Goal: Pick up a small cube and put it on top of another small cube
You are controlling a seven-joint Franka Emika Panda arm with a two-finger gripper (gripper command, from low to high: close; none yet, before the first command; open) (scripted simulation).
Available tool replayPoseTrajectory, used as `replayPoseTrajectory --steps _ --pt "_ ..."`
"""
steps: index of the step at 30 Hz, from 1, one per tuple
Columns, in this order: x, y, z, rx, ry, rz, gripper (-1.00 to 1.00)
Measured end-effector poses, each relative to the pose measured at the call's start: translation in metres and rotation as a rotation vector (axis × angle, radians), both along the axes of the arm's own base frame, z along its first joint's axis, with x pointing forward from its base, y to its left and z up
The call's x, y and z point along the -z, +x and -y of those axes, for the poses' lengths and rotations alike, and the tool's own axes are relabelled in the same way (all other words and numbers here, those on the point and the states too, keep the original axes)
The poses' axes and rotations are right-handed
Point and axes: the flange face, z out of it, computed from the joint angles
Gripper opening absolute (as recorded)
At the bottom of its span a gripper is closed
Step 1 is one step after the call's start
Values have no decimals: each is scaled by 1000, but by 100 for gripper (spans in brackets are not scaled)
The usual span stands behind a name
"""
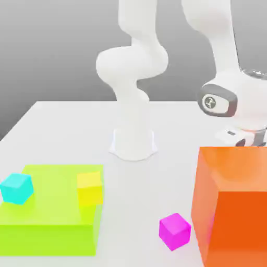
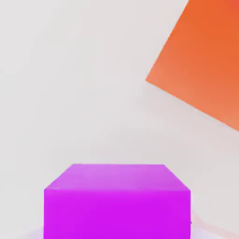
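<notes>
Altogether we count four small cubes — one cyan cube (image 1: 16, 188) and one yellow cube (image 1: 89, 187) on a green block (image 1: 52, 219), one magenta cube (image 1: 174, 230) on the white tabletop (image 1: 68, 130) beside an orange block (image 1: 232, 208), one purple cube at our tool. Our tool's fingers stand apart — the purple cube is between them.

Smooth matt magenta cube (image 1: 174, 230)
</notes>
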Motion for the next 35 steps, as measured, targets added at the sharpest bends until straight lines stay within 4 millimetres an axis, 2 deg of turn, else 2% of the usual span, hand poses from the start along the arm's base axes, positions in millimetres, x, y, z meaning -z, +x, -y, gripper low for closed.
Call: replayPoseTrajectory --steps 3,7,8,10,12,15,19,23,28,29,31,32,35 --pt "-31 -6 -37 -44 4 71 -100" --pt "-97 11 -77 139 54 182 -100" --pt "-115 20 -79 215 68 203 -100" --pt "-145 46 -67 393 87 230 -100" --pt "-159 76 -35 569 83 232 -100" --pt "-166 120 35 833 58 216 -100" --pt "-168 153 134 1158 29 178 -100" --pt "-161 159 235 1458 0 121 -100" --pt "-149 139 358 1874 -1 31 -100" --pt "-137 134 378 1948 1 14 -100" --pt "-111 130 393 2003 4 2 -100" --pt "-101 129 395 2012 5 0 100" --pt "-101 129 395 2012 5 0 100"
